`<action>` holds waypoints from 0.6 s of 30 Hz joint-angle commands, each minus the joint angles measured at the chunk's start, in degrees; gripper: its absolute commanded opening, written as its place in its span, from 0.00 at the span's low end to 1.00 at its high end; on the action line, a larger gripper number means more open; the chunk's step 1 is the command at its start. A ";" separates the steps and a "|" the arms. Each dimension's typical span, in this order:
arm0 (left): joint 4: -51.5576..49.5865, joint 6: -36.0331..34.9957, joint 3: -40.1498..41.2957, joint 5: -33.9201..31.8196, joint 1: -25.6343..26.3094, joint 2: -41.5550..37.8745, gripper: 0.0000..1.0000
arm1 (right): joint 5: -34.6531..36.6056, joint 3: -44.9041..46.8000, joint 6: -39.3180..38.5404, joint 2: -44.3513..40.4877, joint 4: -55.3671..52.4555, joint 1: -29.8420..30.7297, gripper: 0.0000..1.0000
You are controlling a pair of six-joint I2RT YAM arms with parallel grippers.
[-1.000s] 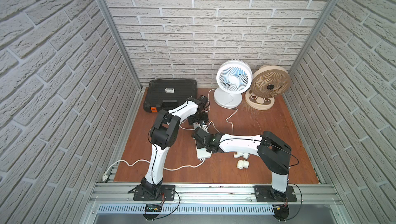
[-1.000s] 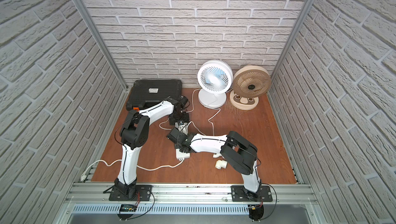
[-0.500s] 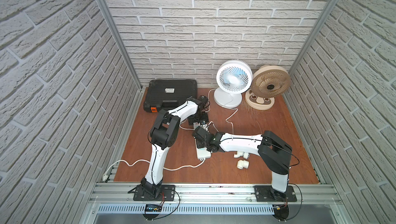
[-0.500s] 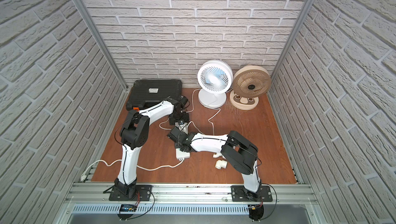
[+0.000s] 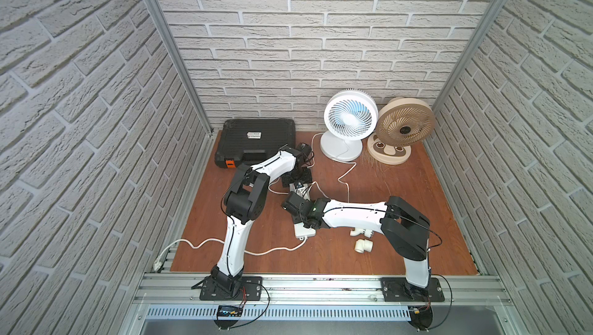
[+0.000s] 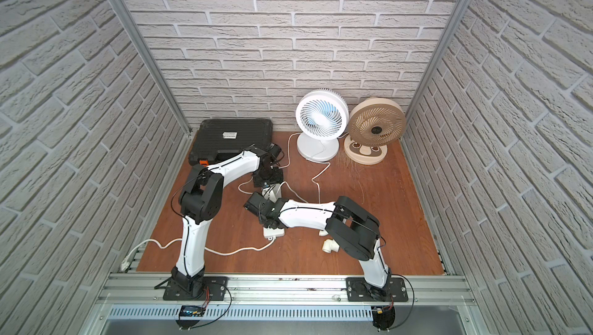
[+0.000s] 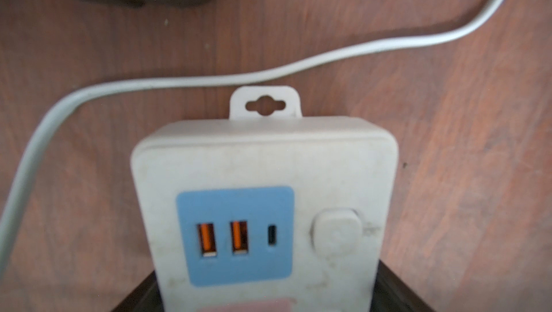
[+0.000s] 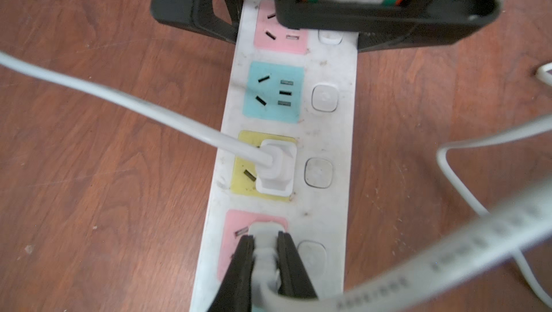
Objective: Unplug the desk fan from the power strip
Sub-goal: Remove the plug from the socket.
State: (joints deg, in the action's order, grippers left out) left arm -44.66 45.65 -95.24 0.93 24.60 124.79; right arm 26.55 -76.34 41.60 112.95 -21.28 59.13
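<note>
The power strip (image 8: 325, 134) lies lengthwise on the wooden floor between my two arms, and its near end (image 5: 303, 232) shows in both top views. My right gripper (image 8: 265, 237) is shut on a grey-white plug (image 8: 266, 253) seated in a pink socket. A second white plug (image 8: 276, 165) sits in the yellow socket beside it. My left gripper (image 7: 265, 295) is shut on the strip's far end (image 7: 263, 158), one finger on each side, by the USB ports. The white desk fan (image 5: 349, 121) stands at the back, its cord (image 5: 345, 176) trailing toward the strip.
A beige fan (image 5: 405, 128) stands to the right of the white one. A black tool case (image 5: 256, 144) lies at the back left. Two white pipe fittings (image 5: 364, 245) lie under my right arm. The strip's own cord (image 5: 199, 243) runs to the front left edge.
</note>
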 commanded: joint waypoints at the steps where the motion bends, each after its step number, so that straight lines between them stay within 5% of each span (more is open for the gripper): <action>1: 1.42 -0.51 3.71 3.55 0.34 4.95 0.00 | 0.20 -0.08 -1.10 -0.85 -1.37 0.94 0.03; 18: 1.44 -0.56 3.97 3.62 0.27 4.56 0.00 | -8.05 7.10 3.34 -4.58 5.49 -3.22 0.03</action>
State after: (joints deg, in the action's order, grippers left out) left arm -44.36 45.63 -94.96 0.89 24.62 124.64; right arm 20.95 -70.81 44.01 109.80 -14.72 56.42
